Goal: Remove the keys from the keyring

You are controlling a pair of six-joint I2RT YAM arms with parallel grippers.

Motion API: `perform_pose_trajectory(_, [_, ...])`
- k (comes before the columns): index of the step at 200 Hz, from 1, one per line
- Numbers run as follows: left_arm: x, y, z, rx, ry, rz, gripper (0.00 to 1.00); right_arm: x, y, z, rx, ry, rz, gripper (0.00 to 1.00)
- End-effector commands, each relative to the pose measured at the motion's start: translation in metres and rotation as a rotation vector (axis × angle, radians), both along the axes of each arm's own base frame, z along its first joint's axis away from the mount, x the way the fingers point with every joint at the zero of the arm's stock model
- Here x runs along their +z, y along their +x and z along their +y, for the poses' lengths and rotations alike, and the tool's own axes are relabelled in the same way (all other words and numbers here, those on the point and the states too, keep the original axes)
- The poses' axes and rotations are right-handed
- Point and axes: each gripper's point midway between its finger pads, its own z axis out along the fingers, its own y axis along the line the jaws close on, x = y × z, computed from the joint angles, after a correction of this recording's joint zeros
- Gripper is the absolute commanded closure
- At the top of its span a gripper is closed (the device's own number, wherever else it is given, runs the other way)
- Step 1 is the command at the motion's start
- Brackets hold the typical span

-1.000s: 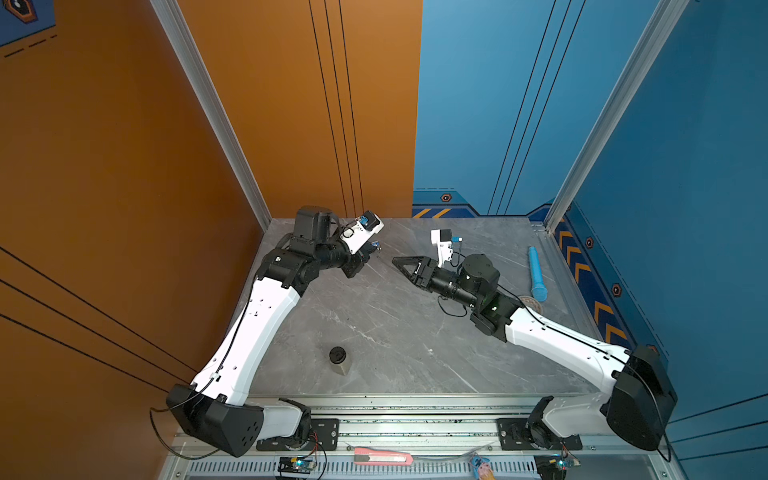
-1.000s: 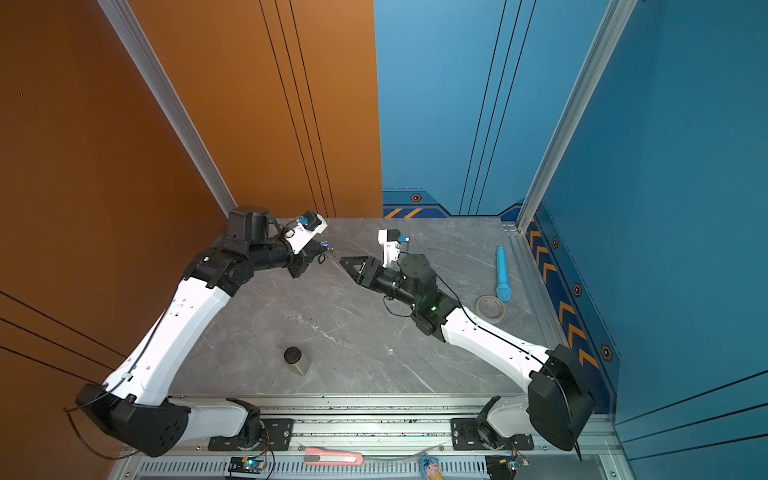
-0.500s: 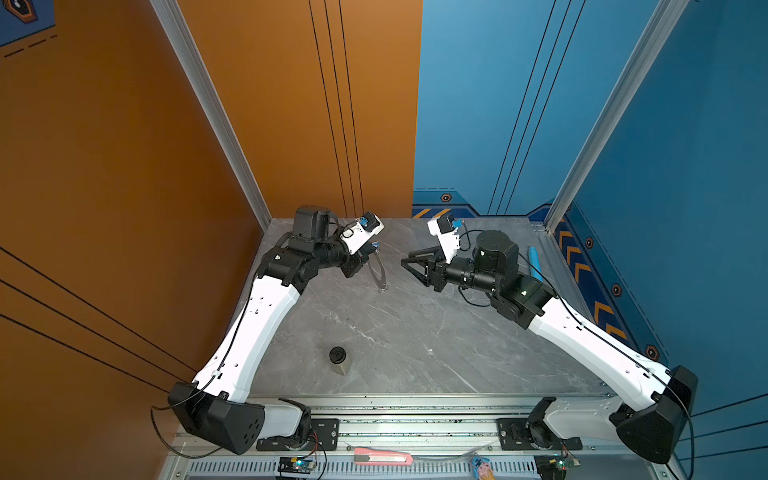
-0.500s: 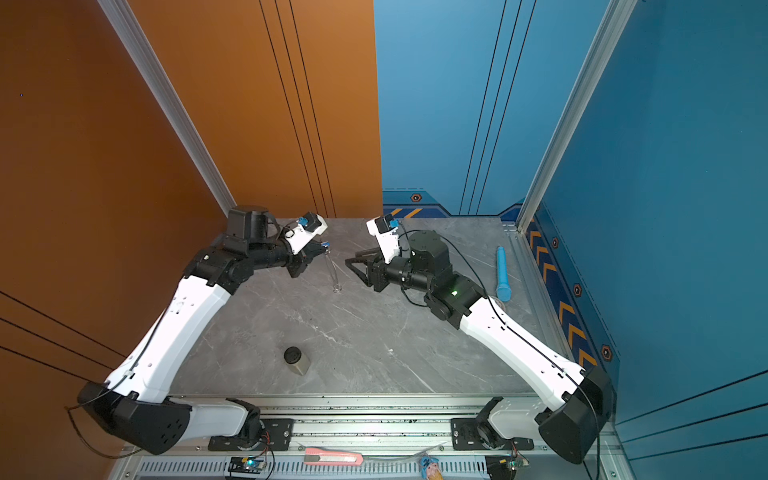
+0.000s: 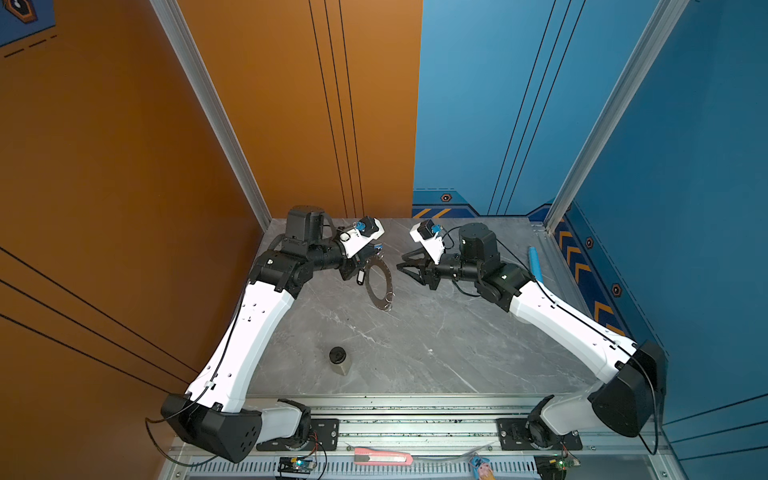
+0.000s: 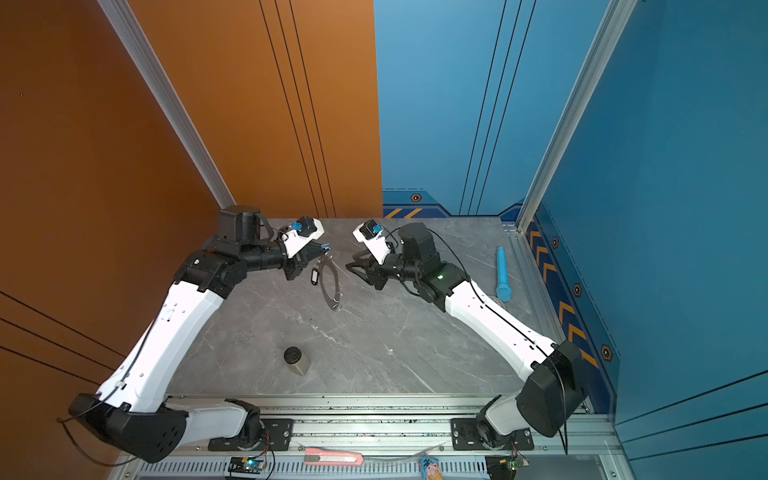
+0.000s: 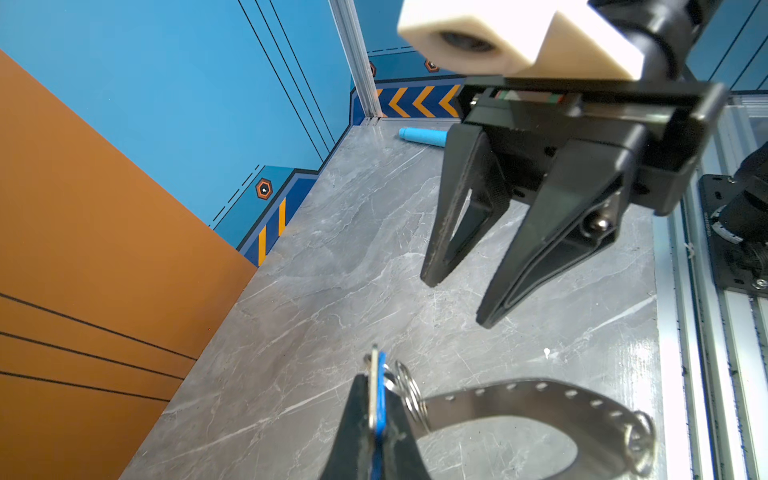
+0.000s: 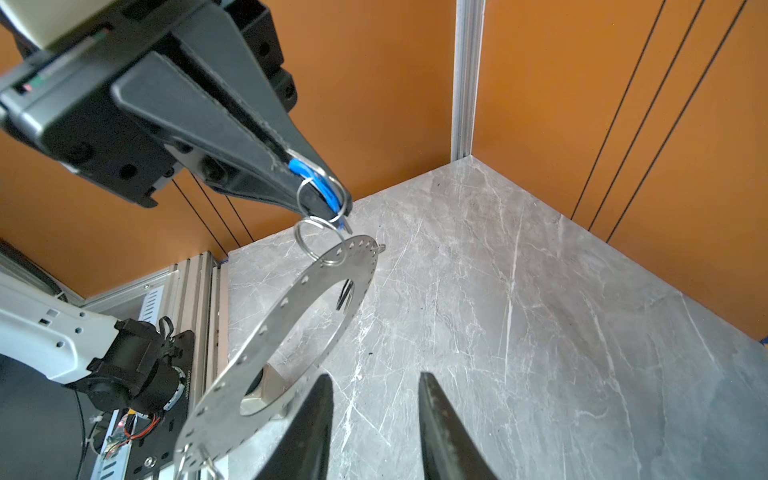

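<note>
Your left gripper [image 8: 337,208] is pinching the blue plastic key tag [image 8: 311,175]. The flat, shiny, perforated metal keyring [image 8: 358,261] is dangling from it on wire loops [image 7: 409,391], and the black oblong tag [image 5: 360,277] is hanging alongside. Your right gripper [image 7: 459,303] is hovering nearby, half-open and empty, over the veined grey marble tabletop [image 5: 415,340] between the orange wall [image 5: 124,166] and the blue wall [image 5: 685,166].

Two keys [image 5: 360,277], one keyring [image 7: 519,401], one bottle [image 5: 338,360], one blue tube [image 6: 503,272].

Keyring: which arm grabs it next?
Probably right. The right gripper is open, empty and faces the hanging keyring; the left gripper is shut on the blue key tag.
</note>
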Motion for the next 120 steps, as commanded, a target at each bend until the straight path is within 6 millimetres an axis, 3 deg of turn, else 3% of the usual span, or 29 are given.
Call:
perform_pose_trajectory(1, [0.018, -0.01, -0.002, -0.049, -0.033, -0.034, 1.0, 0.021, 0.0, 0.013, 0.081, 0.063, -0.067, 0.64])
perform_pose_trajectory(63, [0.02, -0.015, -0.006, -0.083, -0.052, -0.022, 1.0, 0.022, 0.004, 0.029, 0.151, 0.124, -0.048, 0.64])
perform_pose_trajectory(120, [0.021, -0.012, -0.003, -0.076, -0.049, -0.016, 1.0, 0.034, -0.005, 0.036, 0.211, 0.175, -0.055, 0.66])
